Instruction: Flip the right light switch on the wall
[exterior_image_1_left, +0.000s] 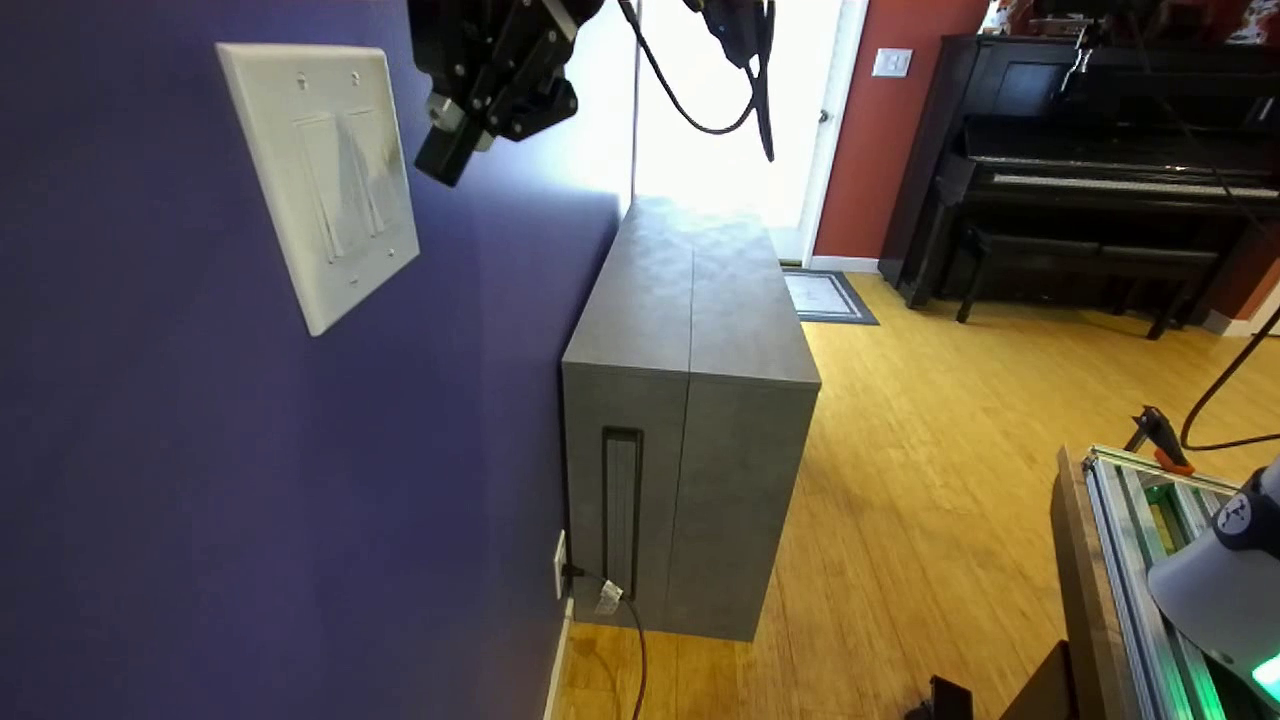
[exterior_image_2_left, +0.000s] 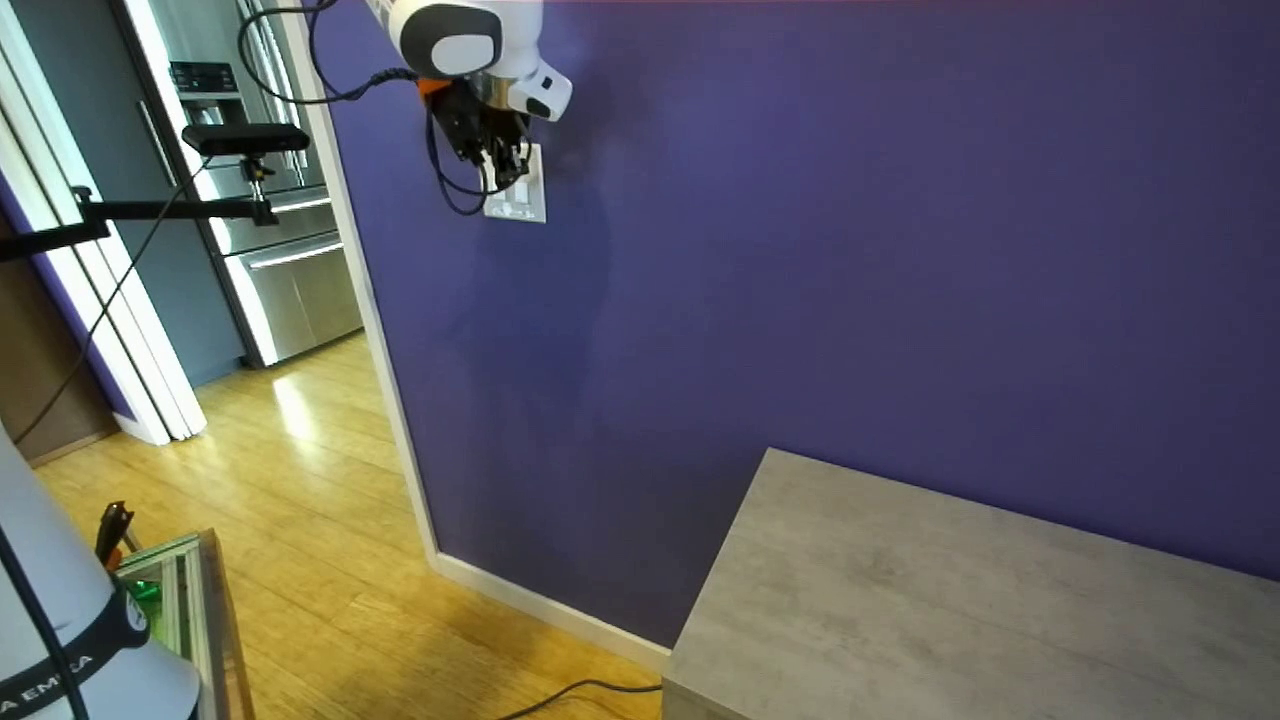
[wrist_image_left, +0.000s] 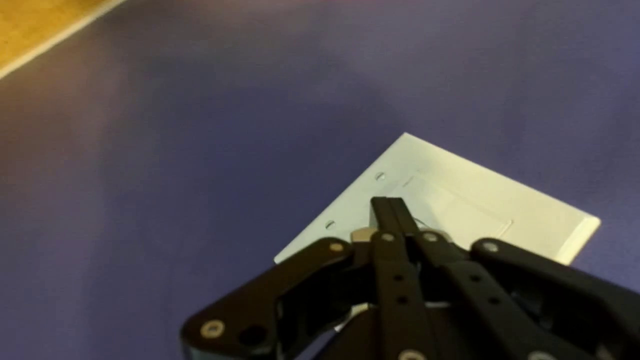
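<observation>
The right light switch (exterior_image_1_left: 375, 158) sits in the cream plate (exterior_image_1_left: 328, 85) on the purple-blue wall (exterior_image_1_left: 420, 480), just beside the left rocker (exterior_image_1_left: 333, 187). The end effector (wrist_image_left: 387, 201) is near that plate; in the wrist view its fingertips (wrist_image_left: 381, 211) meet, with nothing seen between them. The approach looks mostly done, yet an exterior view shows a strip of wall between tips and plate, so the switch is not being touched. Whether it is already flipped cannot be told; if not, lining up and pressing it remain.
</observation>
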